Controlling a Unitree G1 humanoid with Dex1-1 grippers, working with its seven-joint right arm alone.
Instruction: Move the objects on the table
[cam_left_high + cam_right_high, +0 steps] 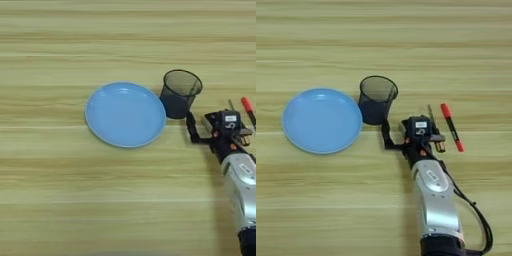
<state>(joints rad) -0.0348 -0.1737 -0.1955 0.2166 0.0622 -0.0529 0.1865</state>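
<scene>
**Gripper beside the mesh cup, open wood all round**

While my silver forearm point(436, 200) comes up from the bottom edge, my gripper point(408, 131) sits just right of and below the dark mesh cup point(376, 100). One black finger point(387, 136) reaches left toward the base of the cup, close to it; whether it touches I cannot tell. The other finger is mostly hidden behind the gripper's black body, but the gripper is spread wide. Nothing shows between the fingers.

The cup stands upright, its open rim tilted toward the camera, and its left side is just beside the right edge of the round light-blue plate point(321, 120), touching or nearly so. The plate lies flat and bare.

To the right of my gripper lies a red marker point(452, 127), its length running away from me and a little leftward, red cap at the far end. A thin dark stick point(431, 114) lies between it and the gripper, near both.

The wooden surface point(381, 40) is open across the whole far side, along the near left below the plate, and to the far right past the marker.
</scene>
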